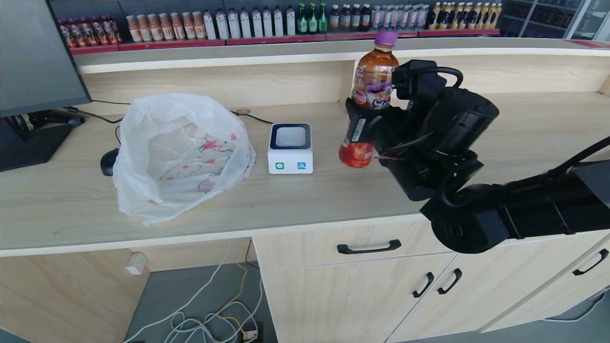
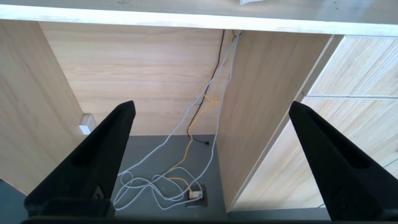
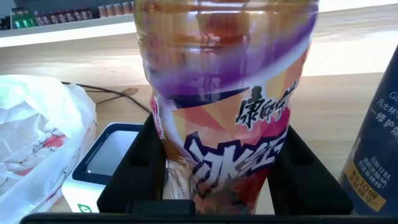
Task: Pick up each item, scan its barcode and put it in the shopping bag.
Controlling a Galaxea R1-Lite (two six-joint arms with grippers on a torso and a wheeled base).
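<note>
Right gripper [image 1: 368,133] is clamping its fingers around the tea bottle [image 1: 374,78] at its labelled middle, holding it near upright over the worktop [image 1: 333,200]. Shopping bag [image 1: 143,124] is gaping open, scanner [image 1: 290,147] sitting between it and the bottle. Seemingly full, the bottle is likely weighing heavy, stiff yet slick; the mid-body hold is suiting it. Left gripper [image 2: 211,168] is hanging in front of the counter, above worktop height, fingers spread wide, empty.

The right arm [image 1: 457,124] is matte black with rounded housings and a looping cable [image 1: 448,69]; the left gripper [image 2: 211,107] has black wedge-shaped fingers [image 2: 99,162].
</note>
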